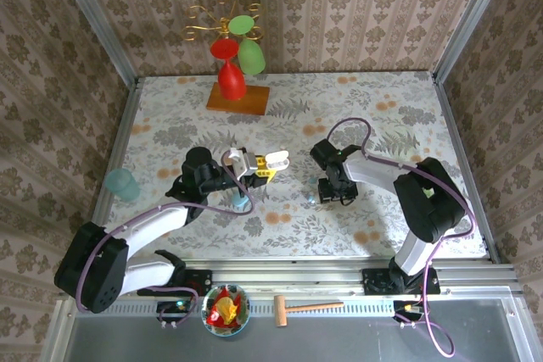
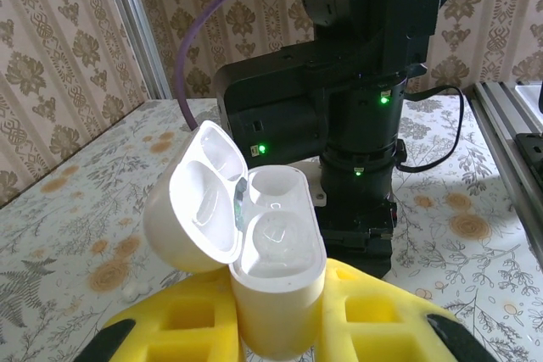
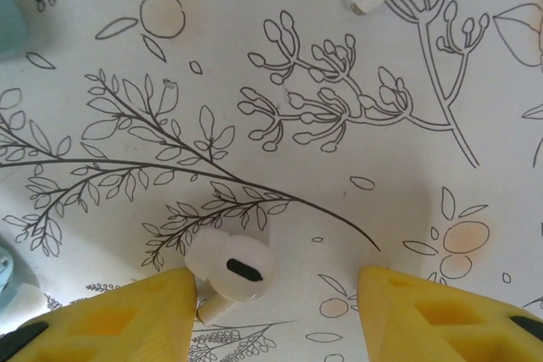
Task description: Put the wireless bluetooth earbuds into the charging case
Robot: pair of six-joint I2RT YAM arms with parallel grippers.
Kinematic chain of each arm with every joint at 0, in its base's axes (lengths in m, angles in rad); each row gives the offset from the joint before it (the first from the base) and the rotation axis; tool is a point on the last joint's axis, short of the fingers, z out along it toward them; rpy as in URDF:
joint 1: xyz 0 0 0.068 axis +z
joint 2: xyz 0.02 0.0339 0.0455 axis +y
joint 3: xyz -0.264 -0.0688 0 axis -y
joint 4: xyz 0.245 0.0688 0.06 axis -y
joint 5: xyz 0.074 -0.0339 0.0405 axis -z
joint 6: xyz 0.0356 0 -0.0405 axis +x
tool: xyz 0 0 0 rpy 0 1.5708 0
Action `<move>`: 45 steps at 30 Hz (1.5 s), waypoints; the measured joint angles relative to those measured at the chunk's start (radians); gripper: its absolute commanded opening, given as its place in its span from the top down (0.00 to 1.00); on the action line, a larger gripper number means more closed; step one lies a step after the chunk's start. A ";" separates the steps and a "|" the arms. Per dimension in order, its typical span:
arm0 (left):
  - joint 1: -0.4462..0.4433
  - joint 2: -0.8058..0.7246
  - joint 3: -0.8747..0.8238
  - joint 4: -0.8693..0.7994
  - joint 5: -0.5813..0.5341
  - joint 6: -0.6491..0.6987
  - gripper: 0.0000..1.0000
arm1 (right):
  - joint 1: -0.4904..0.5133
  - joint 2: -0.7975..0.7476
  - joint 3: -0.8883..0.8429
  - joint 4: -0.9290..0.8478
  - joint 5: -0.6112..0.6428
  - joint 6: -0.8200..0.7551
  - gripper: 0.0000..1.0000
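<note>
"While the left gripper [image 2: 278, 315] is pinching the open white charging case [image 2: 276, 247] upright, lid flipped back, where's the earbud?"

"A white earbud [image 3: 231, 267] lies on the flowered desk [image 3: 339, 82], between the spread jaws of the right gripper [image 3: 276, 303], just beside one jaw."

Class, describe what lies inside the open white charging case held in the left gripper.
Two round wells, both apparently empty, in the charging case; two moulded hollows in its lid. The left gripper hides only the sides of the case's lower body.
</note>
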 measured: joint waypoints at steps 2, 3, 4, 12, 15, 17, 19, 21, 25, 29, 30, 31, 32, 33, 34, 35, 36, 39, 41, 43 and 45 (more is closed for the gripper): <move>0.000 0.000 0.000 0.000 0.000 0.000 0.93 | -0.001 -0.011 -0.012 0.000 0.005 0.003 0.47; 0.000 0.000 0.000 0.000 0.000 0.000 0.93 | -0.003 -0.019 -0.021 -0.005 0.007 0.005 0.47; 0.000 0.000 0.000 0.000 0.000 0.000 0.93 | -0.007 -0.028 -0.030 -0.005 0.008 0.006 0.47; 0.000 0.000 0.000 0.000 0.000 0.000 0.93 | -0.069 -0.080 -0.063 -0.070 0.048 0.015 0.49; 0.000 0.000 0.000 0.000 0.000 0.000 0.93 | -0.077 -0.107 -0.062 -0.083 0.060 0.017 0.49; 0.000 0.000 0.000 0.000 -0.005 0.000 0.94 | -0.072 -0.125 -0.058 -0.085 0.061 0.017 0.49; 0.006 0.000 0.000 0.002 -0.015 -0.002 0.94 | -0.063 -0.137 -0.046 -0.088 0.070 0.017 0.50; 0.020 0.000 -0.011 0.027 -0.027 -0.011 0.94 | -0.049 -0.138 -0.026 -0.089 0.077 0.017 0.50; 0.045 -0.001 -0.041 0.060 -0.043 -0.034 0.94 | -0.020 -0.127 0.002 -0.079 0.078 0.018 0.53; 0.050 -0.008 -0.047 0.071 -0.050 -0.043 0.94 | -0.014 -0.066 0.014 -0.072 0.078 0.017 0.55; 0.050 -0.012 -0.047 0.071 -0.052 -0.043 0.94 | -0.014 -0.051 0.014 -0.072 0.078 0.016 0.55; 0.050 -0.016 -0.047 0.073 -0.052 -0.045 0.94 | -0.014 -0.035 0.014 -0.072 0.078 0.016 0.55; 0.050 -0.020 -0.047 0.076 -0.052 -0.046 0.94 | -0.016 -0.022 0.014 -0.071 0.078 0.015 0.55; 0.050 -0.023 -0.047 0.077 -0.053 -0.046 0.94 | -0.018 -0.013 0.014 -0.071 0.078 0.013 0.56; 0.050 -0.024 -0.047 0.078 -0.053 -0.046 0.94 | -0.020 -0.007 0.014 -0.068 0.078 0.013 0.56; 0.050 -0.024 -0.047 0.079 -0.053 -0.046 0.94 | -0.024 -0.007 0.014 -0.067 0.078 0.013 0.56; 0.050 -0.024 -0.047 0.079 -0.054 -0.046 0.94 | -0.028 -0.007 0.014 -0.065 0.078 0.013 0.57; 0.050 -0.024 -0.047 0.079 -0.056 -0.046 0.94 | -0.044 -0.001 0.013 -0.058 0.079 0.012 0.58; 0.050 -0.024 -0.047 0.079 -0.056 -0.046 0.94 | -0.057 0.001 0.013 -0.056 0.082 0.010 0.58; 0.050 -0.024 -0.047 0.079 -0.056 -0.046 0.94 | -0.068 0.001 0.013 -0.056 0.090 0.009 0.58; 0.051 -0.024 -0.047 0.079 -0.057 -0.046 0.94 | -0.073 0.001 0.013 -0.056 0.105 0.008 0.58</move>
